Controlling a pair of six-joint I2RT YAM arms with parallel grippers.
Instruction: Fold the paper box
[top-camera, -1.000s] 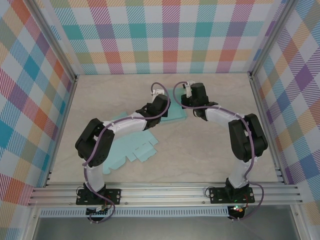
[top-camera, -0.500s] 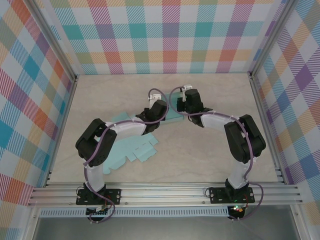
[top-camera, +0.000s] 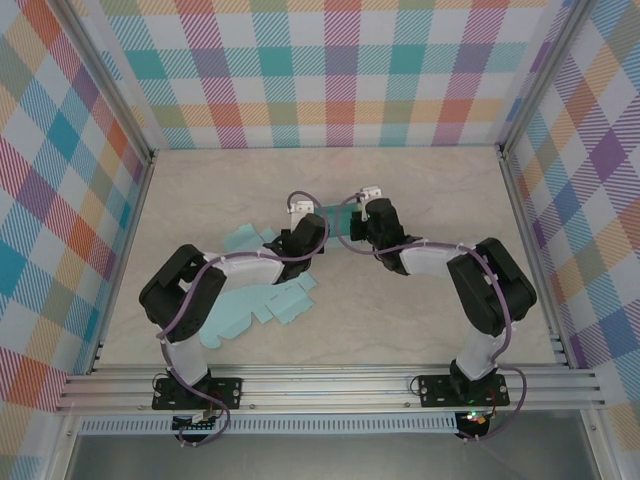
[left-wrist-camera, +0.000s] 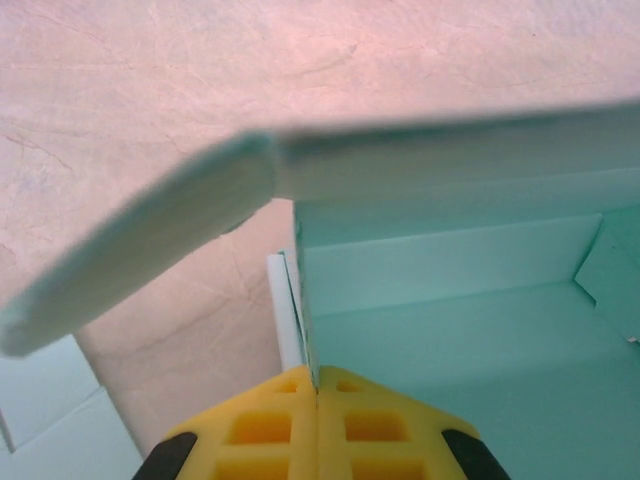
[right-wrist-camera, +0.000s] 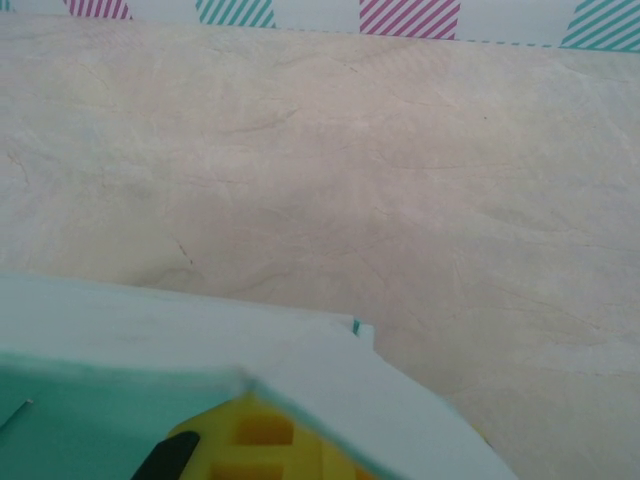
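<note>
While pinching a paper box (top-camera: 337, 220) wall at the middle of the desk (top-camera: 430, 300) with the left end effector (left-wrist-camera: 317, 385), fold slowly, keeping 2 walls square. State of right end effector (right-wrist-camera: 270, 445) under the paper: shut.

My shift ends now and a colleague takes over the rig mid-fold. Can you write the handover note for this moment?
Left gripper: shut on a side wall of the paper box.
Right gripper: at a box flap on the other side; shut.
Box sits mid-table between the arms, walls partly raised.
Flat teal cut-outs lie near the left arm.
Left: finish folding.
</note>
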